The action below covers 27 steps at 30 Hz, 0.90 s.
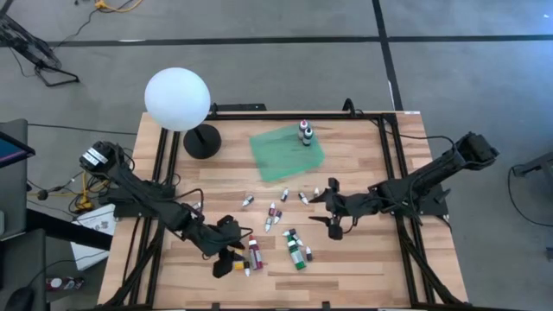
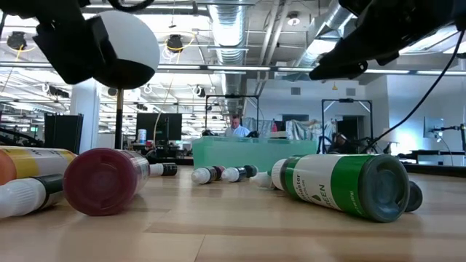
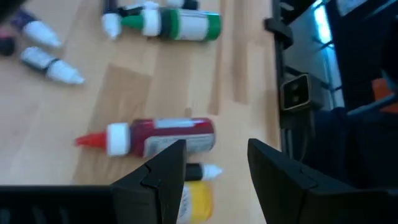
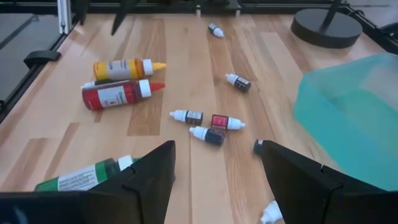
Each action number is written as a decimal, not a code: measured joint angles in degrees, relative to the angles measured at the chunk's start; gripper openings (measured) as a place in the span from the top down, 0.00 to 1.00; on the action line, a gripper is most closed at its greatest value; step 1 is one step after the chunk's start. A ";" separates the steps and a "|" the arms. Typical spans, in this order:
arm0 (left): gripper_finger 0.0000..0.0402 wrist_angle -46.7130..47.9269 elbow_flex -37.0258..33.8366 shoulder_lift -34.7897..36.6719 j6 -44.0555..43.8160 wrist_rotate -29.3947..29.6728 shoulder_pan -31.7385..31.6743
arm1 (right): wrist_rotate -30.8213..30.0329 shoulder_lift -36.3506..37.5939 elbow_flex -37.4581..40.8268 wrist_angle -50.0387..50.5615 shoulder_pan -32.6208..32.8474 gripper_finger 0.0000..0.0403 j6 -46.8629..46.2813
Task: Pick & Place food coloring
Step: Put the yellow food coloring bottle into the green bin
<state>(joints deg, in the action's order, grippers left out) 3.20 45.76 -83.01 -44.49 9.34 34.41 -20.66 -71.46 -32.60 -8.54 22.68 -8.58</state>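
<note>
Two grippers poised over scattered food coloring (image 1: 275, 214)

Left gripper (image 1: 232, 257), lower left, and right gripper (image 1: 332, 209), centre: fingers apart, empty.

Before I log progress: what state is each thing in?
Left gripper: open, above the red bottle.
Right gripper: open, empty.
Red bottle: lying down.
Green bottle: lying down.
Two dark bottles: upright on the green tray.

My two arms are matte black and jointed; each tool (image 1: 226, 259) (image 1: 333, 208) has two angular dark fingers (image 3: 155, 180).
</note>
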 joint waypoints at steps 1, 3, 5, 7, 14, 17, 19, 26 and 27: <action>0.59 -0.80 -0.02 -0.57 0.78 0.00 0.50 | -0.01 0.00 0.00 0.01 0.19 0.43 0.00; 0.59 -3.47 -0.01 -2.06 1.85 -0.13 0.89 | 0.04 0.00 0.00 0.10 0.65 0.43 0.00; 0.59 -4.45 0.04 -3.97 1.97 -0.69 0.94 | 0.02 0.00 0.00 0.39 1.14 0.43 0.04; 0.59 -5.00 -0.04 -6.16 1.97 -2.05 0.96 | 0.01 0.00 0.00 0.39 1.49 0.43 0.04; 0.59 -9.58 -0.09 -13.22 1.82 -9.42 0.99 | 0.01 0.00 0.00 -0.51 1.57 0.43 0.04; 0.59 -9.96 -0.09 -13.76 1.15 -10.62 1.01 | 0.01 0.00 0.00 -0.68 1.57 0.43 0.04; 0.59 -9.84 -0.09 -13.76 0.71 -11.17 1.09 | -0.02 0.00 0.00 -0.97 1.57 0.43 0.04; 0.59 -9.51 -0.09 -13.72 -1.42 -14.96 1.97 | -0.07 0.00 0.00 -1.07 1.57 0.43 0.04; 0.59 -9.33 -0.09 -13.72 -1.94 -15.39 2.03 | -0.07 0.00 0.00 -1.07 1.57 0.43 0.04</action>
<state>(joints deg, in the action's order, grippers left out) -6.12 45.67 -96.73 -46.44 -6.05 36.44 -20.73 -71.46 -32.60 -9.61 24.25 -8.54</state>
